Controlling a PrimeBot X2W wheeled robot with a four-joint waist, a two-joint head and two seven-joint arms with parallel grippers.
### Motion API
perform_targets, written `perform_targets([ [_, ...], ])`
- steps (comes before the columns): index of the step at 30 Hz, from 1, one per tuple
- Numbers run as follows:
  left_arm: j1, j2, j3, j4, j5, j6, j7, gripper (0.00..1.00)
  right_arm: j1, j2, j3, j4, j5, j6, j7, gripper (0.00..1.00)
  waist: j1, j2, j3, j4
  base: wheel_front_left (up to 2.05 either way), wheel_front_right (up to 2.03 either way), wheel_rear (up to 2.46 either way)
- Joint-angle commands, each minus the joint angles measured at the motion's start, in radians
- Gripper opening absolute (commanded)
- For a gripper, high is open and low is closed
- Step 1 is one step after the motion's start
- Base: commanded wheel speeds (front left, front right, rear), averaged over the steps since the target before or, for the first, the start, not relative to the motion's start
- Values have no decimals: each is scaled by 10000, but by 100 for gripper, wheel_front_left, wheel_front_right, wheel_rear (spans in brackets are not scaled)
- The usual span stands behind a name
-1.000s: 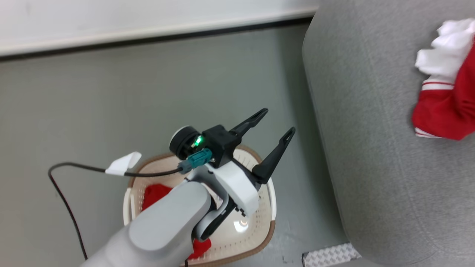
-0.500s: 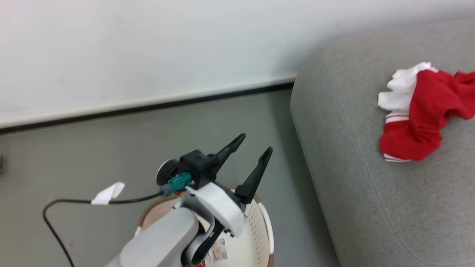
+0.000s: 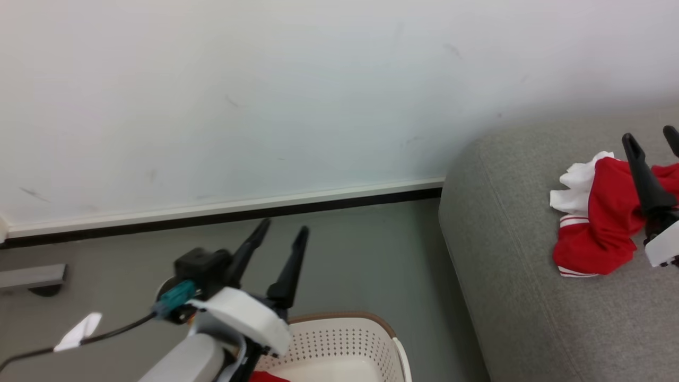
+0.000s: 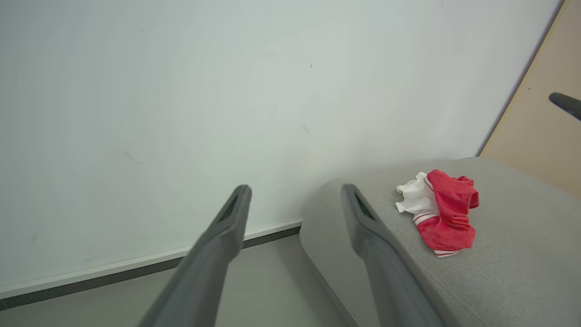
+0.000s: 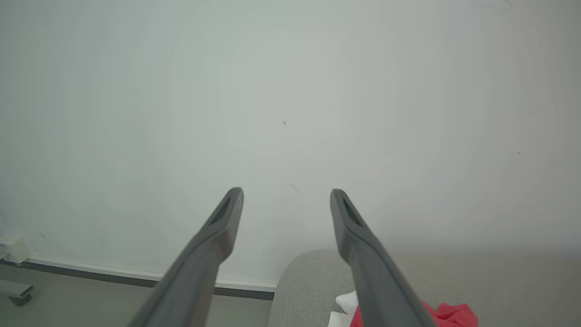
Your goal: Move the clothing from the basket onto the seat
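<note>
Head view has the left gripper (image 3: pixel 283 229) hanging over the basket (image 3: pixel 339 317), jaws spread wide with nothing between them. Below and behind those jaws, down in the basket, a bit of red clothing (image 3: pixel 268 378) peeks out at the bottom edge. Can't tell how much more is in there.

At the right gripper (image 3: pixel 649 135) the jaws are also parted and empty. A crumpled red garment (image 3: pixel 599 233) with white lining sits on the seat (image 3: pixel 509 297), beneath and just left of that gripper's near finger. Whether the finger touches the cloth I can't tell, but it isn't pinched. In the left wrist view the same garment lies off to the right of the jaws, well apart.

Handling guess: it's light, floppy sports fabric with no stiffness, and probably a bit slick. It'll drape and trail, so I'd pinch a bunched fold near the middle of the pile, seated deep between the fingers. A thin edge could slide out. Lift it high so the tail clears the basket rim.
</note>
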Motion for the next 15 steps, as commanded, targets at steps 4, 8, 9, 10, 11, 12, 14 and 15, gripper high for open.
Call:
perform_targets([
  [4,940,358,821,-309,117,299,-1,100,800,480,-538,-413,-604,-22,-470,100,3,-1,-287,307,0,0,0],
  [8,1720,453,1721,-681,393,621,-2,100,1625,1126,-1300,-787,-1080,-22,-641,100,3,-1,-379,498,0,0,0],
  [9,1914,458,1954,-771,475,690,-3,100,1846,1298,-1449,-872,-1167,-22,-634,100,3,-1,-393,537,0,0,0],
  [10,2102,481,2148,-837,611,738,-3,100,2017,1391,-1637,-957,-1330,-22,-654,100,3,-1,-404,580,0,0,0],
  [11,2274,493,2288,-910,684,783,-3,100,2206,1540,-1829,-1052,-1424,-22,-669,100,3,-1,-415,630,0,0,0],
  [12,2433,474,2474,-975,773,796,-3,100,2442,1743,-1979,-1143,-1521,-22,-682,100,3,-1,-429,690,0,0,0],
  [14,2737,405,2794,-1076,996,831,-3,100,2902,2046,-2258,-1329,-1856,-22,-701,100,3,-1,-453,811,0,0,0],
  [15,2874,348,2963,-1100,1086,810,-3,100,3133,2218,-2413,-1421,-2000,-22,-709,100,3,-1,-468,872,0,0,0],
])
